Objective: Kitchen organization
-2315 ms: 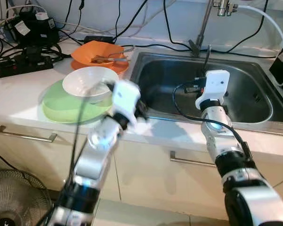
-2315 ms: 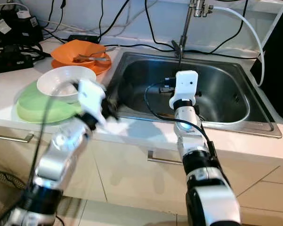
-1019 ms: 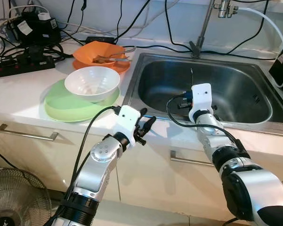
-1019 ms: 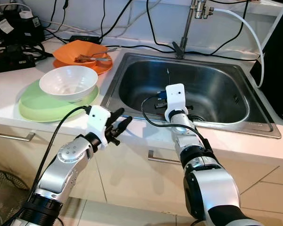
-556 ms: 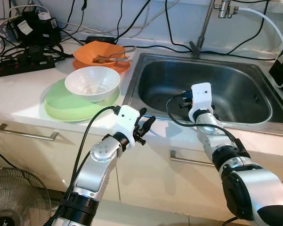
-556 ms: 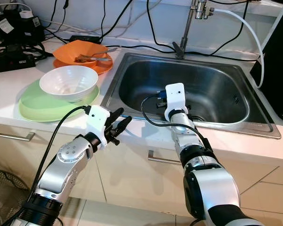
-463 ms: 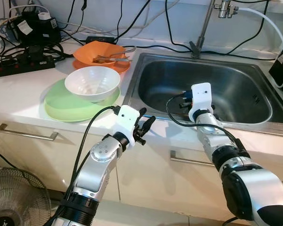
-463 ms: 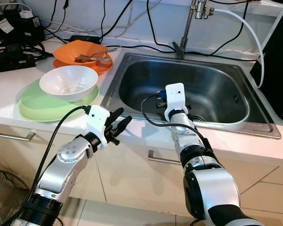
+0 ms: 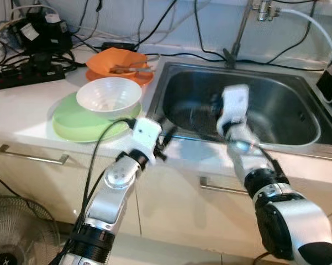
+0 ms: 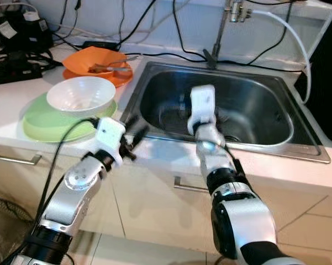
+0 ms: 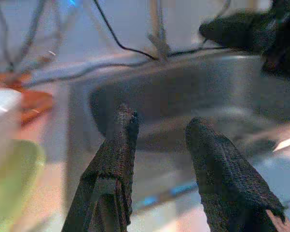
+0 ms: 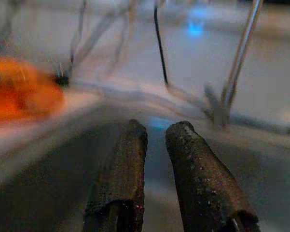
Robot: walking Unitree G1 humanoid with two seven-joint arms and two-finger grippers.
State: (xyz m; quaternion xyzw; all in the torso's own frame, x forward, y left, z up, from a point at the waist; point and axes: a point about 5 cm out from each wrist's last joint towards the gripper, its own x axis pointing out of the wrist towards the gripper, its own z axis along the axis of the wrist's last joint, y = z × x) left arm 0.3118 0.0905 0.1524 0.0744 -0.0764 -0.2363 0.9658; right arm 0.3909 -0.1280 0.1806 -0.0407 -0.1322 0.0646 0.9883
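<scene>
Countertop (image 9: 22, 110): white bowl (image 9: 109, 96) on green plate (image 9: 77, 121); both grippers' fingers parted, empty.

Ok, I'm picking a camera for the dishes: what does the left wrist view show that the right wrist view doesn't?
Left wrist: the bowl, the green plate and the open left gripper. Right wrist: the right gripper, up close. Both: the sink, the faucet and the orange plate.
</scene>
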